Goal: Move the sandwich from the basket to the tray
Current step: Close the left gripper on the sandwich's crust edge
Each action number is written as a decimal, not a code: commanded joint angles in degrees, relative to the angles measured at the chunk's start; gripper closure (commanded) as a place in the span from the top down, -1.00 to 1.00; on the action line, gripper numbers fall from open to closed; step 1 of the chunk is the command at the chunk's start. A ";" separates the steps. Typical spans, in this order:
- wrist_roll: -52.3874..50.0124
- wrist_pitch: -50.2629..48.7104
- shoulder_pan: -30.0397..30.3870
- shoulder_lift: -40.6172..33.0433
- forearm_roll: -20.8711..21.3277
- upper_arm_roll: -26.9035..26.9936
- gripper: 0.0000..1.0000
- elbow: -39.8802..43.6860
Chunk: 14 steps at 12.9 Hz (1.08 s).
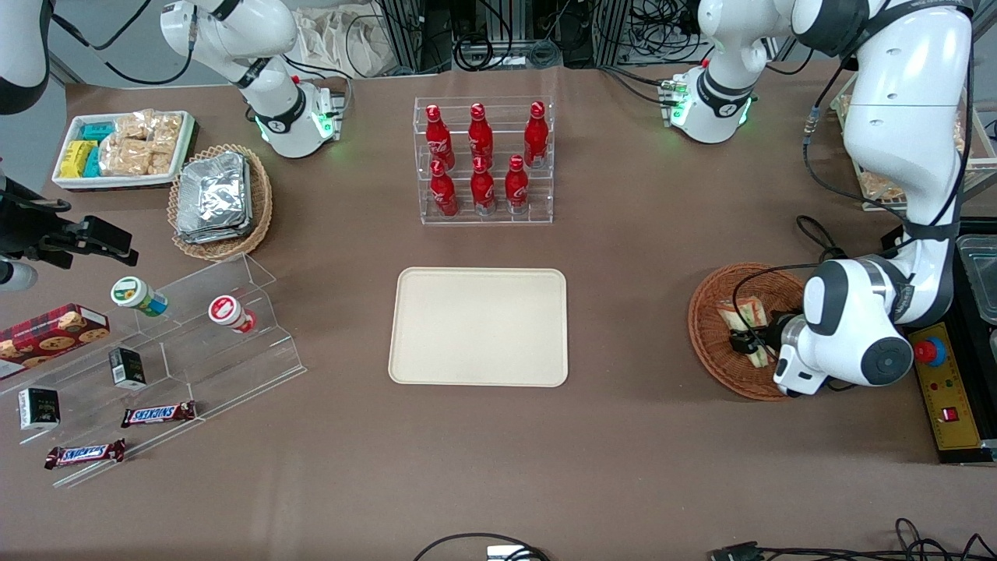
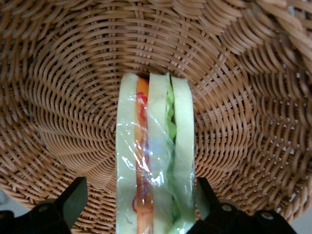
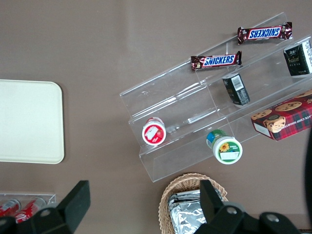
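Observation:
The sandwich (image 2: 156, 156), a clear-wrapped wedge of white bread with orange and green filling, stands on edge in the orange-brown wicker basket (image 2: 73, 97). My gripper (image 2: 140, 190) is low inside the basket (image 1: 705, 327), open, with one black finger on each side of the sandwich. One finger (image 2: 204, 195) is close against the wrap, and the other finger (image 2: 75, 195) stands apart from it. In the front view the gripper (image 1: 744, 343) sits over the same sandwich wedge (image 1: 736, 314) in the basket. The cream tray (image 1: 479, 327) lies flat at the table's middle with nothing on it.
A clear rack of red bottles (image 1: 483, 160) stands farther from the front camera than the tray. Toward the parked arm's end are a tan basket of foil packs (image 1: 218, 199), a white snack tray (image 1: 125, 148) and an acrylic stepped shelf (image 1: 195, 343). A yellow control box (image 1: 946, 389) sits beside the basket.

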 commanded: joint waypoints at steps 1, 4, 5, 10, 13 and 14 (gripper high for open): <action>-0.66 0.36 -0.13 0.61 -0.74 -0.11 0.48 0.88; -0.66 0.19 -0.30 0.26 -0.74 -0.11 0.00 0.97; -0.66 -0.16 -0.30 -0.18 -0.83 -0.20 -0.08 0.97; 0.21 -4.64 -0.66 -6.84 -0.57 -0.64 -0.27 1.67; 0.48 -8.93 -0.66 -11.25 -0.57 -4.05 -0.28 4.12; 0.22 -12.09 -0.66 -11.25 -0.57 -5.98 -0.29 6.92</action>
